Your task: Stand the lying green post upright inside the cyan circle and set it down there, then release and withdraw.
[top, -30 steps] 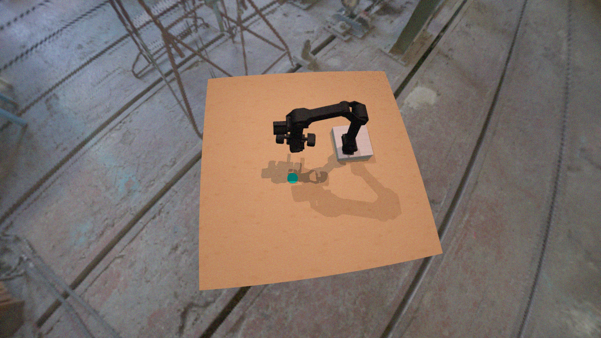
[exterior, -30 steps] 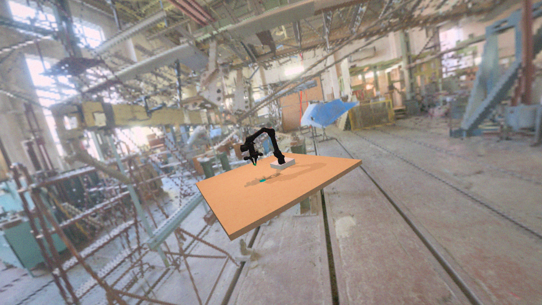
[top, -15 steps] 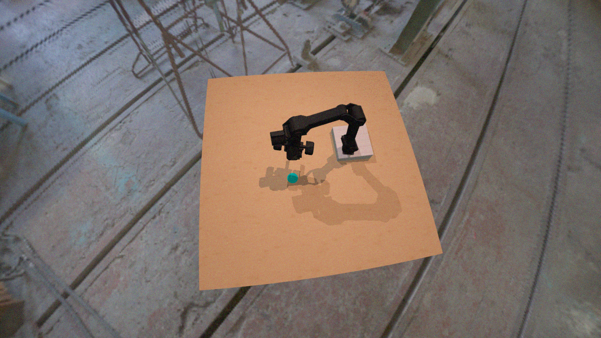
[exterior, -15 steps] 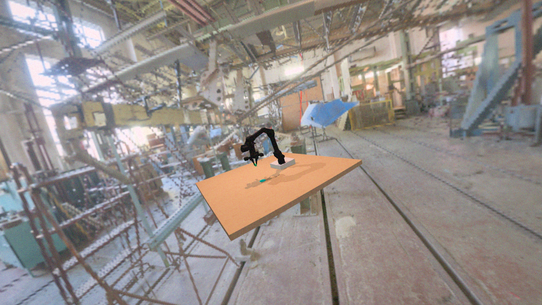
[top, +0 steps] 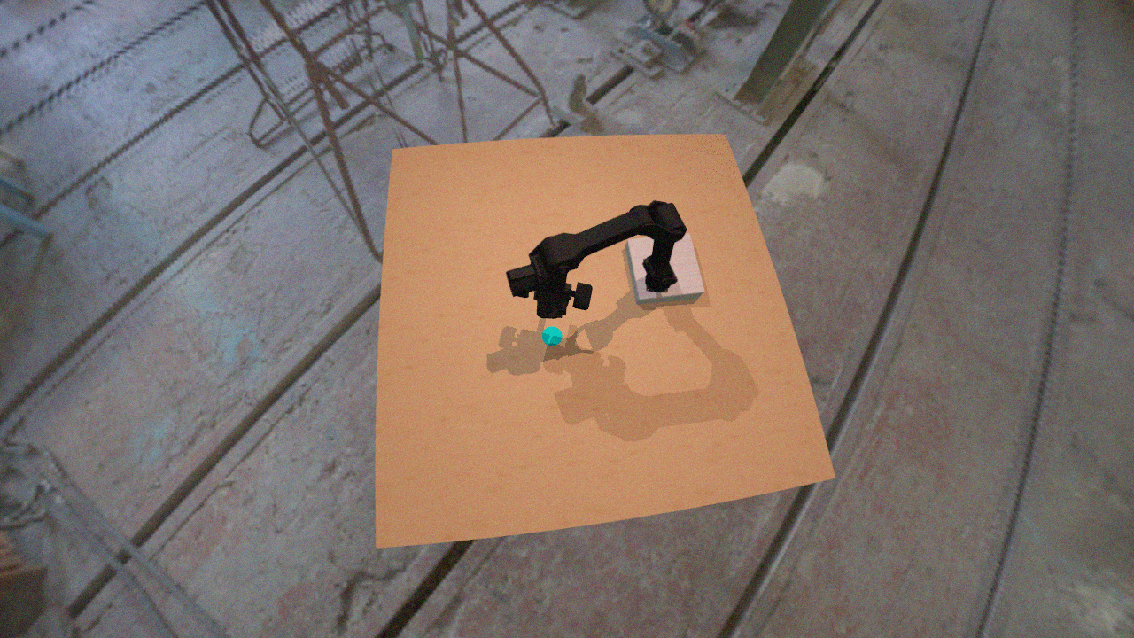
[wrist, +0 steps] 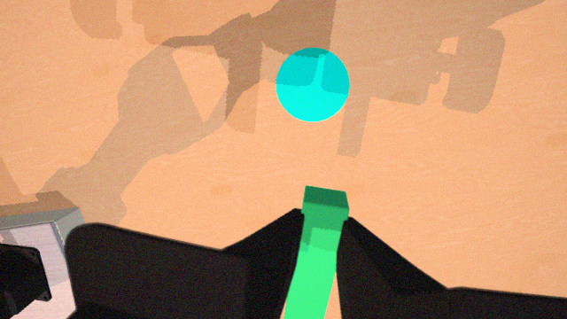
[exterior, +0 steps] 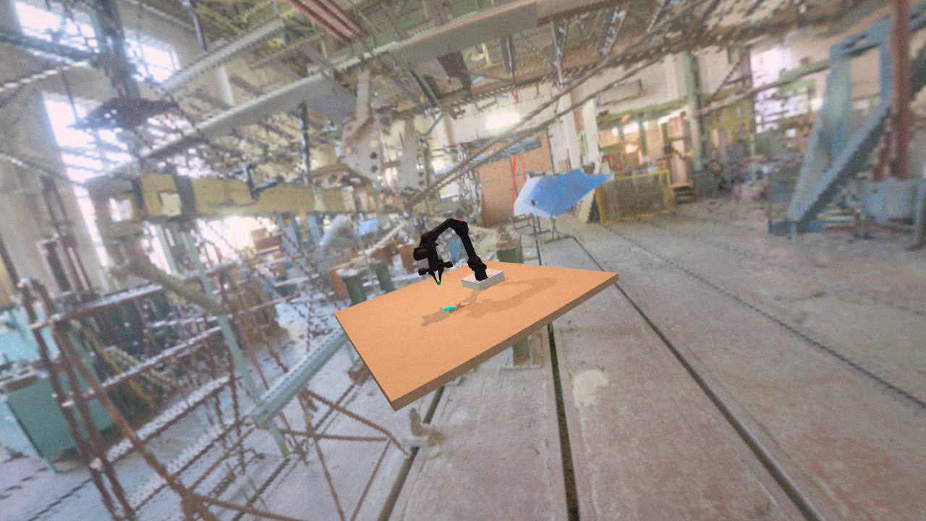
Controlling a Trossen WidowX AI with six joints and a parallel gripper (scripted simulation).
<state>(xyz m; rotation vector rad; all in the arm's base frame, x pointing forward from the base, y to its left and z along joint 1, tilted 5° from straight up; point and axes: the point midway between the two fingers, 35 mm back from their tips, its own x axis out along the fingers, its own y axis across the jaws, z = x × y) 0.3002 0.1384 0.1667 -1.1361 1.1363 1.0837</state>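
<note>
From the wrist camera I am seeing my gripper (wrist: 321, 223) clamping the green post (wrist: 320, 248) between its two black fingers, the post's squared end sticking out past the fingertips and pointing up the frame. The cyan circle (wrist: 313, 84) is lying flat on the orange table top (wrist: 443, 177) further up the frame from that end and apart from it, with bare board showing between them. The arm's shadow is falling across the board and darkening the circle's upper part. A pale grey base block (wrist: 40, 226) is peeking in at the lower left edge.
</note>
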